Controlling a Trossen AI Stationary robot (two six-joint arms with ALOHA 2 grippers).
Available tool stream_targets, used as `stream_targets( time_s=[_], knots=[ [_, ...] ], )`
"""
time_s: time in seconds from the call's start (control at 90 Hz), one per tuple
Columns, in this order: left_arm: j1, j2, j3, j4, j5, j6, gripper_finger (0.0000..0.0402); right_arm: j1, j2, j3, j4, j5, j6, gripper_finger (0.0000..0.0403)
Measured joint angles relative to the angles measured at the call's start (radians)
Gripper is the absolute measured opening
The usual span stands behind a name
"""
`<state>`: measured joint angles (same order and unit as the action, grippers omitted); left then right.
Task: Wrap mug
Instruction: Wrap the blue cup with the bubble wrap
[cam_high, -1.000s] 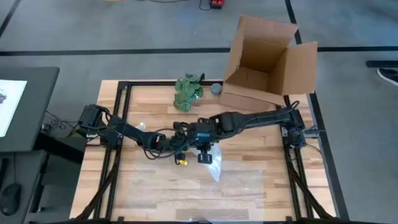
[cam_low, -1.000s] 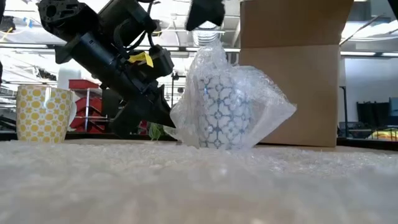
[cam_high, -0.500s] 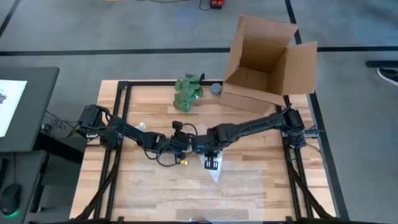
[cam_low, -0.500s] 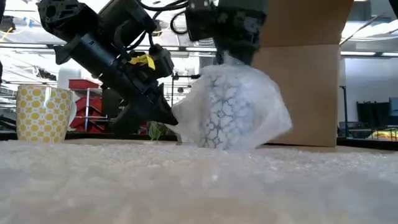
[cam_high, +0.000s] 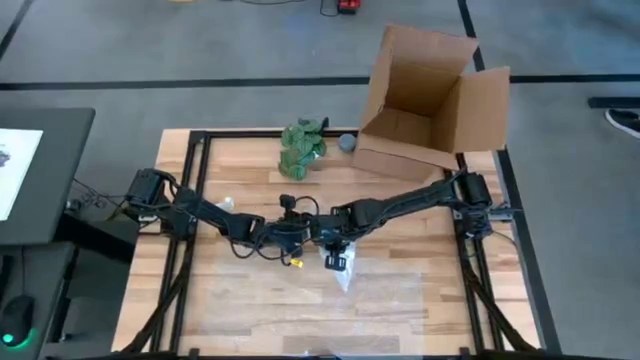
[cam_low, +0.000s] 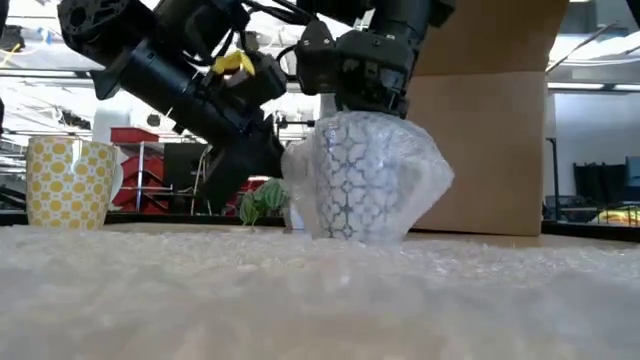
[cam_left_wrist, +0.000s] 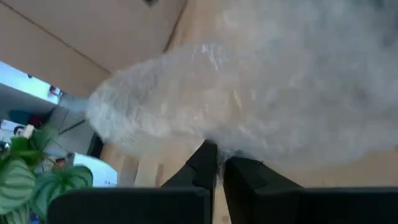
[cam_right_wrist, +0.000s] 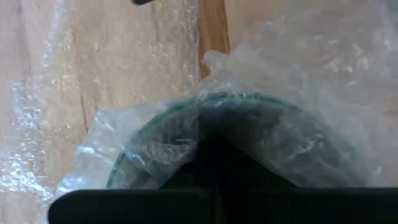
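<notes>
Mug (cam_low: 350, 180) upright mid-table, swathed in bubble wrap (cam_low: 420, 185). Right gripper (cam_low: 362, 98) pressed on top, fingers pinched on wrap over rim. Left gripper (cam_left_wrist: 217, 169) beside it, pinching wrap edge.

Two dark, near-black jointed arms, each built of slim tubular links joined by bulkier rounded joint housings. The left arm (cam_high: 200, 212) begins at a blocky black base housing at the frame's edge, with thin black cables looping loosely beside its forward links; a small yellow tag (cam_low: 233, 64) sits near its wrist. The right arm (cam_high: 410, 202) springs from a similar dark base block and thickens toward its wrist. The left tool (cam_left_wrist: 216, 168) shows two flat, matt black fingers (cam_left_wrist: 202, 163) with squared edges, mounted on a broad black crossbar. The right tool (cam_low: 358, 70) carries a boxy black housing with visible fasteners.
</notes>
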<state>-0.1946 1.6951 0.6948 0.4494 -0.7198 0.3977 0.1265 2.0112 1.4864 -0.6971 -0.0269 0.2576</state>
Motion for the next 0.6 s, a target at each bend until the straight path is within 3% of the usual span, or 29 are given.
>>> stream_targets(
  time_s=[0.178, 0.4, 0.6],
  knots=[
    [-0.016, 0.001, -0.001, 0.125, 0.019, 0.055, 0.0000, 0.001, 0.002, -0.001, 0.005, 0.000, -0.001, 0.0000],
    [-0.021, 0.000, -0.001, 0.157, 0.225, 0.041, 0.0000, 0.003, 0.004, -0.002, 0.006, 0.000, -0.018, 0.0000],
    [-0.033, 0.000, -0.001, 0.170, 0.273, 0.035, 0.0000, 0.005, 0.002, -0.003, 0.025, 0.000, -0.038, 0.0000]
  ],
)
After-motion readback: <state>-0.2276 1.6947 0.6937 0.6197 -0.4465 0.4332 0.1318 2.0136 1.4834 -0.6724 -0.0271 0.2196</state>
